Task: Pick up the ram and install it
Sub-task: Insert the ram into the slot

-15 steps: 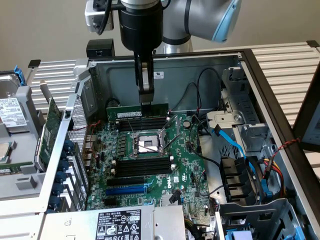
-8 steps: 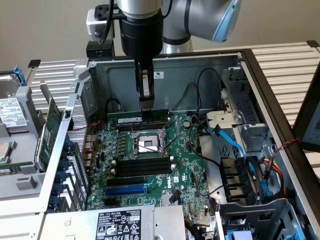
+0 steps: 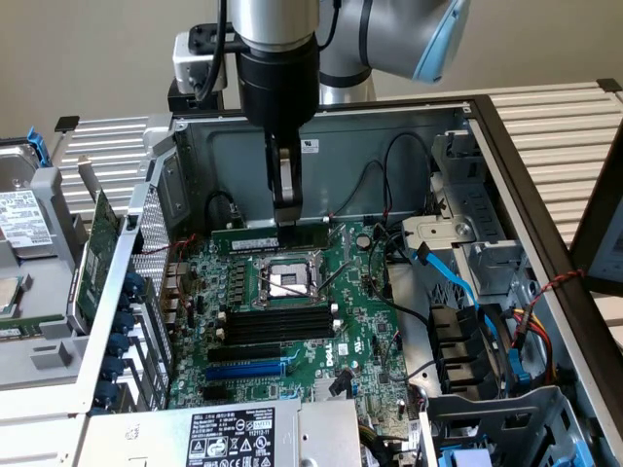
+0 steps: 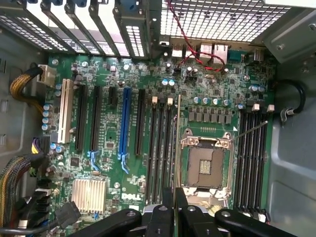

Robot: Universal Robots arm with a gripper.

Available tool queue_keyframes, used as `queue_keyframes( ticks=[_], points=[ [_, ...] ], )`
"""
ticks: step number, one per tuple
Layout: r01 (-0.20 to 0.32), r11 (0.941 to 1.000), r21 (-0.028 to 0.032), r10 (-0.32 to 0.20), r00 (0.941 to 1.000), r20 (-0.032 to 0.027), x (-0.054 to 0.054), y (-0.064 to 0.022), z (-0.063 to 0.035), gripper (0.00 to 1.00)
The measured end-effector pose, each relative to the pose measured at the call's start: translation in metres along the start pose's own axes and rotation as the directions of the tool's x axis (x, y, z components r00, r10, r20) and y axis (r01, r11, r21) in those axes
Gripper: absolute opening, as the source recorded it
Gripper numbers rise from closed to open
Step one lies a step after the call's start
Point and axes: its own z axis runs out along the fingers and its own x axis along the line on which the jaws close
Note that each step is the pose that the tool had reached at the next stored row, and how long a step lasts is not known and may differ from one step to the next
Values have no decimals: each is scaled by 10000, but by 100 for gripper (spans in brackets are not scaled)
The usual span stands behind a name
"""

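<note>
End effector [image 3: 285,222] clamped narrow on the ram [image 3: 243,234], long edge down. It hung over the motherboard [image 3: 326,362], beside the CPU socket [image 3: 289,280].

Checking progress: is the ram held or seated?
Held: the gripper clamps the ram, which stands on edge beside the CPU socket. Seated or not: not seated.

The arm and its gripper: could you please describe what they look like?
The arm is silver-grey tubing with a light blue joint cap and a black round wrist section. A black cable runs alongside. The gripper has narrow black fingers on black links with round pivots.
</note>
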Motion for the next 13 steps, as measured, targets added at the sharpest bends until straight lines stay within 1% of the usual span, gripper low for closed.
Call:
queue_keyframes(
  ticks=[3, 8, 11, 13],
  points=[
    [1, 10000, -3, -1, 10000, -21, 2, -1, 41, 13],
    [1, 10000, -6, -1, 10000, -24, 22, -1, 94, 13],
    [1, 10000, -7, -1, 10000, -47, 23, -2, 140, 13],
    [0, 10000, -8, 0, 10000, -74, 23, -2, 164, 13]
  ],
)
